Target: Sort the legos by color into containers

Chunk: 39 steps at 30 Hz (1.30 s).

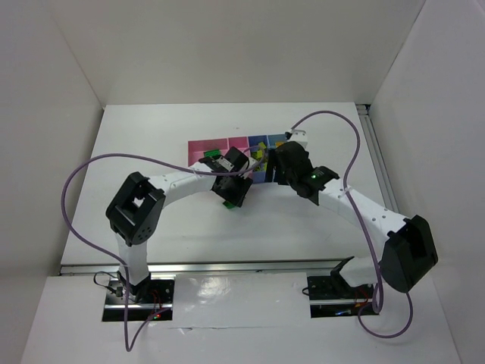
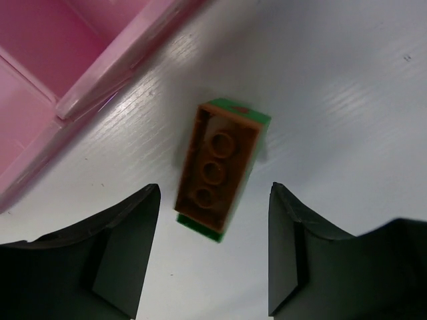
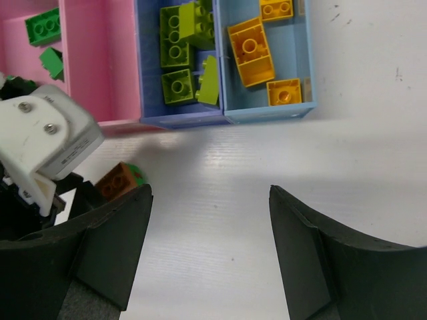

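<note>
An orange brick (image 2: 215,164) lies stacked on a green brick (image 2: 198,226) on the white table, just in front of the pink bins (image 2: 80,60). My left gripper (image 2: 213,250) is open above them, the stack just ahead of its fingertips. The stack also shows in the right wrist view (image 3: 119,180) and in the top view (image 1: 228,203). My right gripper (image 3: 210,250) is open and empty over bare table in front of the blue bins (image 3: 267,113). The bins hold dark green bricks (image 3: 43,27), lime bricks (image 3: 180,47) and yellow bricks (image 3: 251,52).
The row of bins (image 1: 235,145) sits at the middle back of the table, partly hidden by both arms. The left arm's wrist (image 3: 47,140) is close on the left of my right gripper. White walls enclose the table.
</note>
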### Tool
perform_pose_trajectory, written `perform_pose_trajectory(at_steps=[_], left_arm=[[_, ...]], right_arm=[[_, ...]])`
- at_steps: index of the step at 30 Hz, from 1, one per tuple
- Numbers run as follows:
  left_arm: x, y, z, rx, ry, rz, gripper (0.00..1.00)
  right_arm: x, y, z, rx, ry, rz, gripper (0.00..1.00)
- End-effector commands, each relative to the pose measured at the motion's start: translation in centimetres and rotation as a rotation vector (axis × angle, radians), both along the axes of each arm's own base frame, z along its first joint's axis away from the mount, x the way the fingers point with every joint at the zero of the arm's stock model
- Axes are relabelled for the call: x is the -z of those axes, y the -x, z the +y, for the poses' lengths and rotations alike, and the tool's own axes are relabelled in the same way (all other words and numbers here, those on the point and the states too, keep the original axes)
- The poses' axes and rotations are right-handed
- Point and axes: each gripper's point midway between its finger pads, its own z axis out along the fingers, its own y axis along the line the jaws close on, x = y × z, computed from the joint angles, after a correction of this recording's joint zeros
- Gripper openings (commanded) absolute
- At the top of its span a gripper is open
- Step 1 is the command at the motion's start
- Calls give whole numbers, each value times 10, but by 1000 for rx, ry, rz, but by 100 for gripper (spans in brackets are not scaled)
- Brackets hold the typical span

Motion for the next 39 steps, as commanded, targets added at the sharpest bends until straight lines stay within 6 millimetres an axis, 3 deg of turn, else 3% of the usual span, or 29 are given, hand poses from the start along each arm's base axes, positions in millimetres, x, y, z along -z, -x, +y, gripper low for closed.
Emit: perform_pose_trajectory(at_steps=[1,8,17,21,23,24,26,28,29,30,31,34,39], left_arm=[[-9,-15,-4,5,-5,-59,68],[1,-14,-6,10,-12,-36,67],[1,-9,-16,16,40,-6,46],[-6,-12,-18,16,52,-20,29],[-14,-15,-20,16,64,-35,26],[-22,-15,-21,6,82,-48,18],[-28,-13,-15,-19,100,-36,12],[-42,-9,-13,-21,208,-8,3],[-50,-10,-9,-23,254,-3,0],[-58,-7,-11,-8,298,5,0],[-75,-5,-13,27,348,-7,0],[-97,6,-19,115,484,56,0],[-150,21,-24,299,767,164,0]], right_arm=[[-4,-2,-14,62,-4,-25,78],[-3,-1,-11,46,-15,-17,78],[1,0,-7,32,-19,-3,78],[5,0,-6,25,-18,9,78],[1,-1,-5,25,-23,2,78],[1,-1,-4,16,-36,11,78],[6,-4,-4,1,-78,25,78],[13,-1,-3,-62,-182,82,78],[6,0,4,-152,-256,80,78],[6,3,9,-208,-293,85,78],[-5,8,15,-274,-334,59,78],[-30,22,36,-465,-433,-15,78],[-49,38,53,-655,-527,-31,79]])
